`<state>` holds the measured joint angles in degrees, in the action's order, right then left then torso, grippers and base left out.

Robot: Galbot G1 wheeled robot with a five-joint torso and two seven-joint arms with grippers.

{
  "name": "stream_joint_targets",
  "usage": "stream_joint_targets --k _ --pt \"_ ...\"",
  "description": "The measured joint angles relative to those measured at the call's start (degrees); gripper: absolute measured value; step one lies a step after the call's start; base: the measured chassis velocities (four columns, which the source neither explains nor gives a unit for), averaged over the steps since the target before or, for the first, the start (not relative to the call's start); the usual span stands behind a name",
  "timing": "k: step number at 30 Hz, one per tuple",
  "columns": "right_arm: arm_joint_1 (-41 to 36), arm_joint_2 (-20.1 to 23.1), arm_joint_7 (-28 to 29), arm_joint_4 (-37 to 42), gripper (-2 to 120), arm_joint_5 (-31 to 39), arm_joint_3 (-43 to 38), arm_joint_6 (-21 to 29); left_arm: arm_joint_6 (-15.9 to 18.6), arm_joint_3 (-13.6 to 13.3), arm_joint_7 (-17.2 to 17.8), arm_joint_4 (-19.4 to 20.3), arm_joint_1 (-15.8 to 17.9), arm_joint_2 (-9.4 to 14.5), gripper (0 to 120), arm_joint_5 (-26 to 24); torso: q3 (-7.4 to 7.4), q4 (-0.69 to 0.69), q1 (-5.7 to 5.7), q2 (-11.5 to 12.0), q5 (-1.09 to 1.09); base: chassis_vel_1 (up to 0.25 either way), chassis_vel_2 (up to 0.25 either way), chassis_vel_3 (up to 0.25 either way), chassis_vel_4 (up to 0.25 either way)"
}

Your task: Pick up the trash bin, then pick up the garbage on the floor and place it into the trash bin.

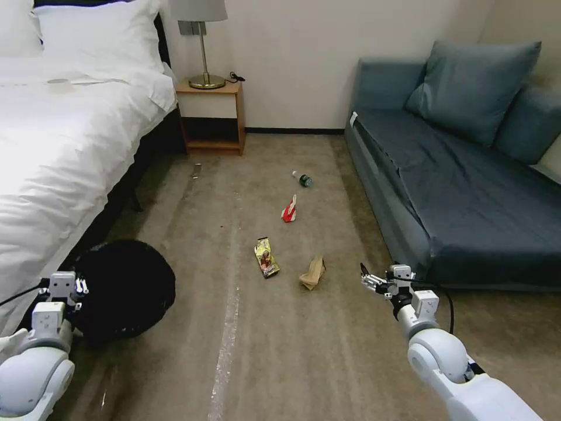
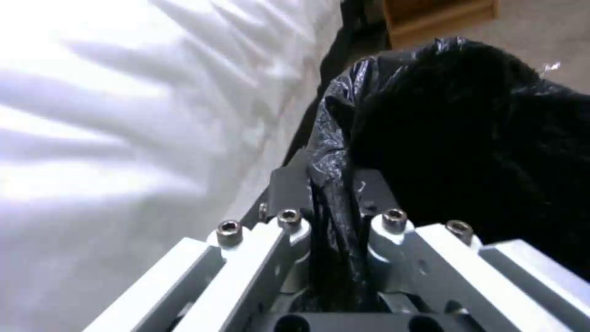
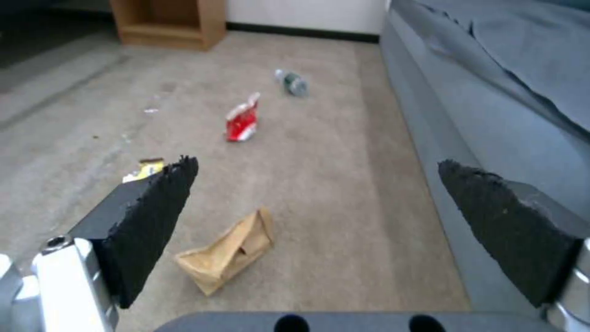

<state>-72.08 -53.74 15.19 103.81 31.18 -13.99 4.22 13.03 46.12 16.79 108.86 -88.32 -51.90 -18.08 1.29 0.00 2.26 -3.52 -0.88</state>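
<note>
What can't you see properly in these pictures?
- Bin: head view, black bag covers its walls; inside is too dark to tell if anything is there.
- Left claw: head view, black tips hard to make out against the black bag.
- Yellow wrapper: right wrist view, partly behind a right claw finger.
- Bottle: label too small to read.

White rounded arms point(image 1: 444, 356), black-padded fingers point(image 3: 154, 216).
</note>
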Motion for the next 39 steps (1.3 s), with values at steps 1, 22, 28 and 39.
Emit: stream_joint_targets --k 1,22,28,39 --pt "-0.2 0.2 -0.5 0.0 100 -0.7 0.0 -0.6 0.1 0.3 -0.3 0.8 -0.1 0.2 7 0.5 0.0 -0.01 0.0 0.0 0.01 0.0 0.0 0.0 0.0" --pt "0.5 -0.4 -4.6 -1.5 100 -2.0 0.3 -5.1 2.7 0.0 -1.5 7.1 2.5 4.4 7 1.1 0.0 -0.02 0.0 0.0 0.01 0.0 0.0 0.0 0.0" --pt "0.9 -0.4 -5.4 -1.7 100 -1.2 0.3 -5.2 2.7 0.1 -1.9 7.1 2.5 4.9 7 1.1 0.0 -0.02 0.0 0.0 0.01 0.0 0.0 0.0 0.0" --pt "1.8 -0.4 -7.0 -3.1 100 -0.3 0.2 -6.2 1.6 0.1 -3.8 6.5 2.5 5.4 7 0.9 0.0 -0.02 0.0 0.0 0.01 0.0 0.0 0.0 0.0"
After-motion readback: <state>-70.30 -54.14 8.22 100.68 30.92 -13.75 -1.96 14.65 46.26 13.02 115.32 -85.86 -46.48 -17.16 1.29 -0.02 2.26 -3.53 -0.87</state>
